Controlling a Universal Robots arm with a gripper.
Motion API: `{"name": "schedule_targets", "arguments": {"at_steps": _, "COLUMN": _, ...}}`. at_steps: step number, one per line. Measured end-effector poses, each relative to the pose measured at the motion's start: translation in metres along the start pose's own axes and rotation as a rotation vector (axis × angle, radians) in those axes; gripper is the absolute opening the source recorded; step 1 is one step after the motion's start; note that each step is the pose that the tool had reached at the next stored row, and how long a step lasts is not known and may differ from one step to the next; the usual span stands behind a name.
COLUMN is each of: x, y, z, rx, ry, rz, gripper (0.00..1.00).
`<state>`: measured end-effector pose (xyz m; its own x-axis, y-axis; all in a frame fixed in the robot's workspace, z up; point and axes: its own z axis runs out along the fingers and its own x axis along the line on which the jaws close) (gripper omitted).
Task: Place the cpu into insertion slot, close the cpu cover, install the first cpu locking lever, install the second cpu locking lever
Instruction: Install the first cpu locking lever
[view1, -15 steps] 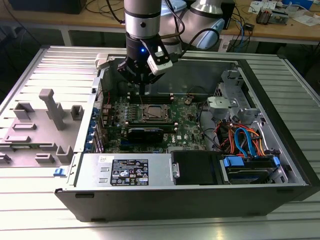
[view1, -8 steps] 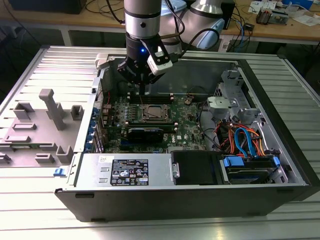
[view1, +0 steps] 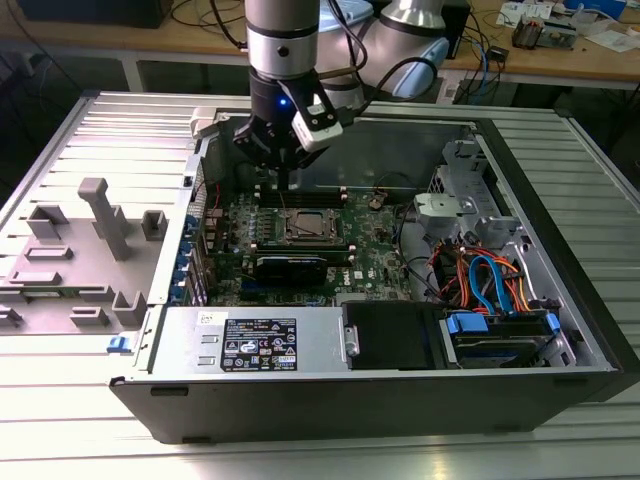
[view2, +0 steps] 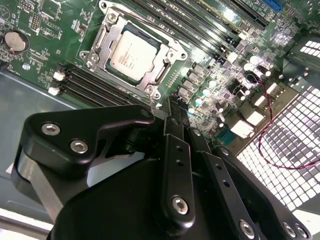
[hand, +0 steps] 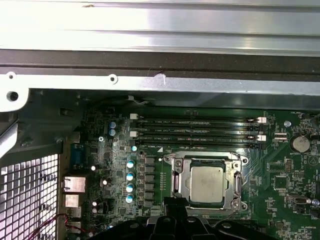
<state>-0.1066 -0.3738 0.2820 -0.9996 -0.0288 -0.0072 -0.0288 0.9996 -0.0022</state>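
CPU is shown seated in the insertion slot, its silver top framed by the cpu cover, which is lowered flat over its edges. The gripper is held just short of the socket's edge, its fingertips brought together with nothing seen between them. A thin wire lever is seen along one side of the frame; whether it is latched cannot be told.

In the first wrist view, four memory slots are laid out just beyond the socket, with a perforated rear panel to one side. A coin cell and a red-and-black wire are picked out in the second wrist view, where the gripper's black body blocks the nearer board.

From the exterior view, the open computer case is seen on a ribbed table, with blue cables towards that view's right and a grey fixture tray towards its left.
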Motion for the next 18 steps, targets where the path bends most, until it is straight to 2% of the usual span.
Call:
{"name": "schedule_targets", "arguments": {"at_steps": 2, "x": 0.0059, "y": 0.0002, "z": 0.0010, "rx": 0.0000, "ry": -0.0036, "rz": 0.000, "gripper": 0.11}}
{"name": "schedule_targets", "arguments": {"at_steps": 5, "x": 0.0167, "y": 0.0006, "z": 0.0028, "rx": 0.0000, "ry": -0.0053, "rz": -0.002, "gripper": 0.11}}
{"name": "schedule_targets", "arguments": {"at_steps": 6, "x": 0.0183, "y": 0.0008, "z": 0.0044, "rx": -0.0002, "ry": -0.0056, "rz": -0.003, "gripper": 0.11}}
{"name": "schedule_targets", "arguments": {"at_steps": 8, "x": 0.0197, "y": 0.0016, "z": 0.0062, "rx": -0.0003, "ry": -0.0056, "rz": -0.004, "gripper": 0.11}}
{"name": "schedule_targets", "arguments": {"at_steps": 18, "x": 0.0222, "y": 0.0142, "z": 0.0137, "rx": -0.0009, "ry": -0.0057, "rz": -0.004, "gripper": 0.11}}
